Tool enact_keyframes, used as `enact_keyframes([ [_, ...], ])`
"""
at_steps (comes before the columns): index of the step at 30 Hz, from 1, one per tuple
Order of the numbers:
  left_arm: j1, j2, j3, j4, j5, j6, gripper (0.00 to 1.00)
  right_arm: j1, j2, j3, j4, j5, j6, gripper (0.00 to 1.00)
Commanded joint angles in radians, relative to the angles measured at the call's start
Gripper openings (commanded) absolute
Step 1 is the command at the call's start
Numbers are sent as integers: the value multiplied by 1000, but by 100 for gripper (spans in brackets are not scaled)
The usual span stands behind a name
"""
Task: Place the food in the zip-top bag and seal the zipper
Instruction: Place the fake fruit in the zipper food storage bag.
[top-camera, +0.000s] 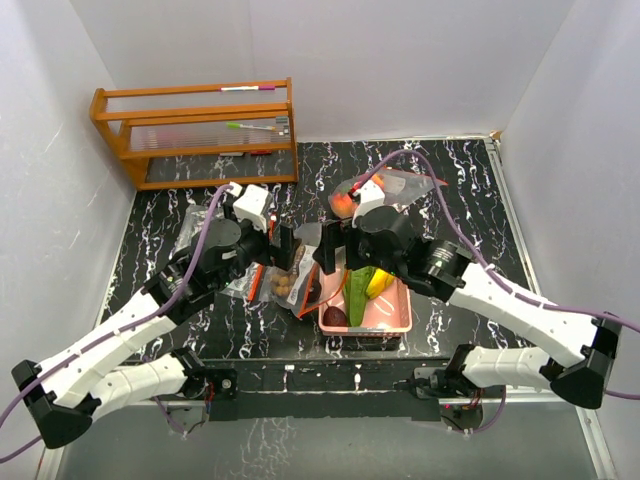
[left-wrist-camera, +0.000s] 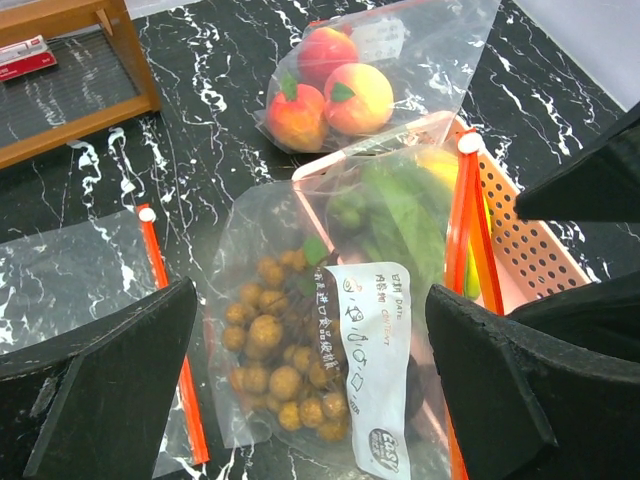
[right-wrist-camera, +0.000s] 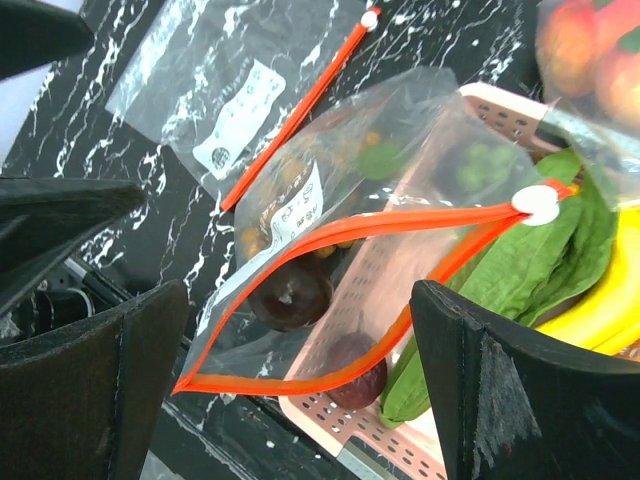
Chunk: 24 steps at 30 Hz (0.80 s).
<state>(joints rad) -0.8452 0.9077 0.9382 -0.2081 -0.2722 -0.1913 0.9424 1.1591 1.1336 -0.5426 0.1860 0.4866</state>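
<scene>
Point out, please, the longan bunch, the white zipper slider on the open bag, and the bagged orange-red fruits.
longan bunch (left-wrist-camera: 268, 350), left wrist view, on the middle of the cluster.
white zipper slider (right-wrist-camera: 538, 203), right wrist view, on its round face.
orange-red fruits (left-wrist-camera: 357, 98), left wrist view, on the rightmost fruit.

White walls, black marbled tabletop, wooden rack back-left

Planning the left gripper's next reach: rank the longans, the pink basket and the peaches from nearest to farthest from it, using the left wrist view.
1. Longans, low centre, right in front of the left gripper.
2. Pink basket, behind them, to the right.
3. Peaches, top centre, beyond the basket's far end.
</scene>
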Motion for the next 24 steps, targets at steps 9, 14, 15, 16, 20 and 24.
enact_keyframes([
  [9,5,34,77,21,31,24,97,-179,-1,114,-106,103,130,98],
  [14,5,28,88,5,48,26,97,-387,14,46,8,-84,178,98],
  [15,5,23,88,1,46,26,97,-423,13,30,45,-133,193,97],
  [16,5,20,88,-4,43,28,97,-439,16,22,73,-171,201,96],
  [20,5,10,94,-19,29,37,97,-444,56,19,103,-258,225,93],
  [24,5,5,90,-20,18,47,97,-444,77,-31,168,-390,282,89],
])
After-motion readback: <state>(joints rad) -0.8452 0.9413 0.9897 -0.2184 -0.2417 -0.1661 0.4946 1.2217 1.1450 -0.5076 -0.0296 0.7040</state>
